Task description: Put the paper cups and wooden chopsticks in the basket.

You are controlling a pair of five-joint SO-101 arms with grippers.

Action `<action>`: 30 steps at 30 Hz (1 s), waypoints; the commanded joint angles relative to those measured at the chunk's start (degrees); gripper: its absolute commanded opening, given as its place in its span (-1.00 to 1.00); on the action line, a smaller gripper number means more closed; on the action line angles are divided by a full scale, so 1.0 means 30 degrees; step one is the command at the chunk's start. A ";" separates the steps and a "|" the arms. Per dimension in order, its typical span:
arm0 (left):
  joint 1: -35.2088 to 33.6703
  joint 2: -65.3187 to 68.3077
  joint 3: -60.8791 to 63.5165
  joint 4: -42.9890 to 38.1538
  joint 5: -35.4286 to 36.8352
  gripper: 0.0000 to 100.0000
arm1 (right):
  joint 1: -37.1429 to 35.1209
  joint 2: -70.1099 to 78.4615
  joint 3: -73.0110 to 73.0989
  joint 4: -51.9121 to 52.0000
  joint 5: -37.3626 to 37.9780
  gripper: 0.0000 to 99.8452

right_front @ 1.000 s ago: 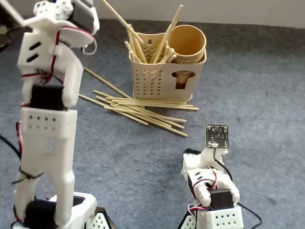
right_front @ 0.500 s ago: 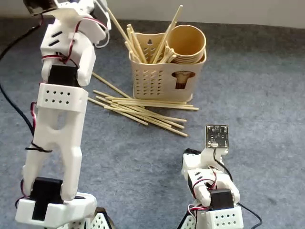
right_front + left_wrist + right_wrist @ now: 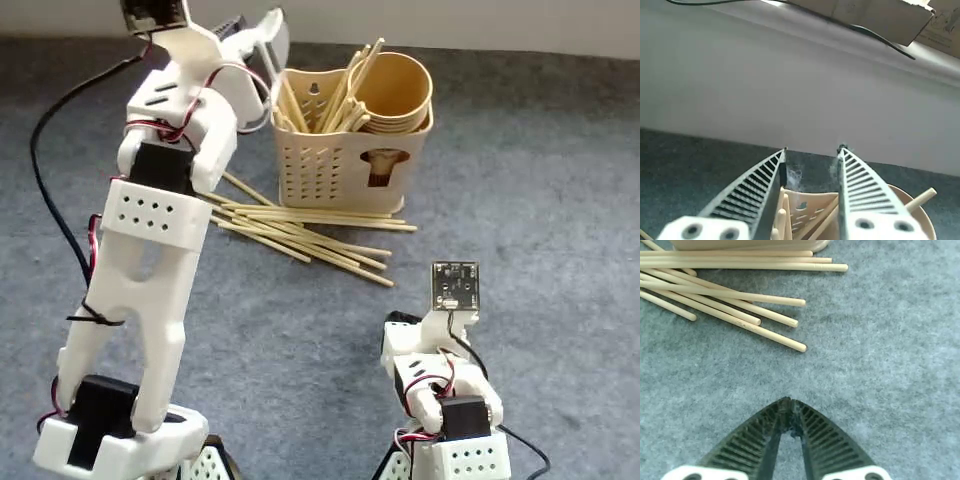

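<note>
The loose chopsticks (image 3: 300, 235) lie in a flat fan on the bench (image 3: 560, 200) just in front of the basket (image 3: 350, 150). Their long axes run roughly along the basket's front wall, and a few slant away towards the side opposite the paper cups (image 3: 395, 90). The cups are already stacked inside the basket, with several upright chopsticks (image 3: 340, 95) leaning beside them.

The left hand (image 3: 255, 45) hangs above the basket's rim on the side away from the cups. Its jaws are partly open with nothing between them, and the left wrist view looks past the hand (image 3: 812, 148) to the basket's rim (image 3: 805, 210) beyond. From there the fan is down and forward of the basket, well below the hand.

The right hand (image 3: 789, 415) sits low over the bench in front of the basket, pinched closed and empty. The stick ends (image 3: 740, 305) lie just ahead of its tip, crosswise to its pointing direction. It looks the nearer hand to the fan, though it would probably have to roll to close across a stick.
</note>
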 commanded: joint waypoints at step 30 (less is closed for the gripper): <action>0.0161 -1.0095 0.4469 0.6945 0.0117 -0.96 | -0.0103 -0.0249 0.2828 0.0073 -0.0059 -0.99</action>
